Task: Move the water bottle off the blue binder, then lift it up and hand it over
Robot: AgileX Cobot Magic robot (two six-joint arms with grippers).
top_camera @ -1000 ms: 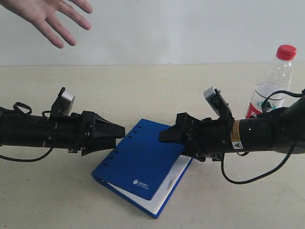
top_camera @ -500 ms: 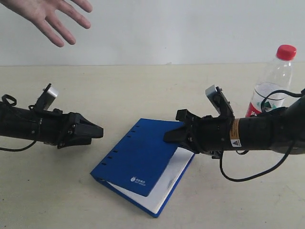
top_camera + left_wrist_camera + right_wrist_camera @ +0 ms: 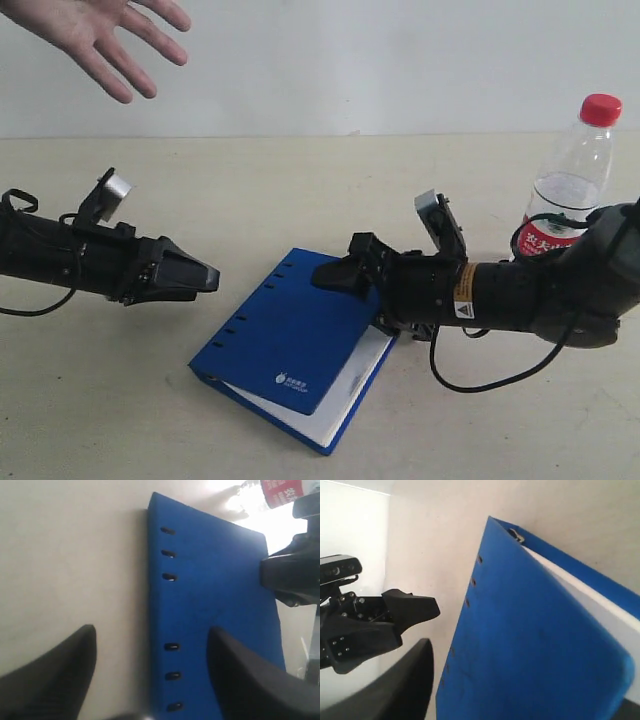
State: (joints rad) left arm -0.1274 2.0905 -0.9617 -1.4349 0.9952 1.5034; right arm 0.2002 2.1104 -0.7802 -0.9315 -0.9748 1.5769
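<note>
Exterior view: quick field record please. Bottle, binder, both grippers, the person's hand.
water bottle: upright on the table, off the binder, far right
blue binder: lying mid-table, cover edge slightly raised on the right gripper's side, white pages showing
left gripper: open, empty, beside the binder's spine edge, not touching it
right gripper: jaws apart at the binder's cover edge
person's hand: open, upper left, nothing in it

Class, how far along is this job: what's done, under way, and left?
Done: the clear plastic red-capped water bottle stands on the table, off the flat deep-blue binder. In hand: the right gripper reaches over the binder's edge; the left gripper hovers open. Left: lifting and handing to the open human hand.
</note>
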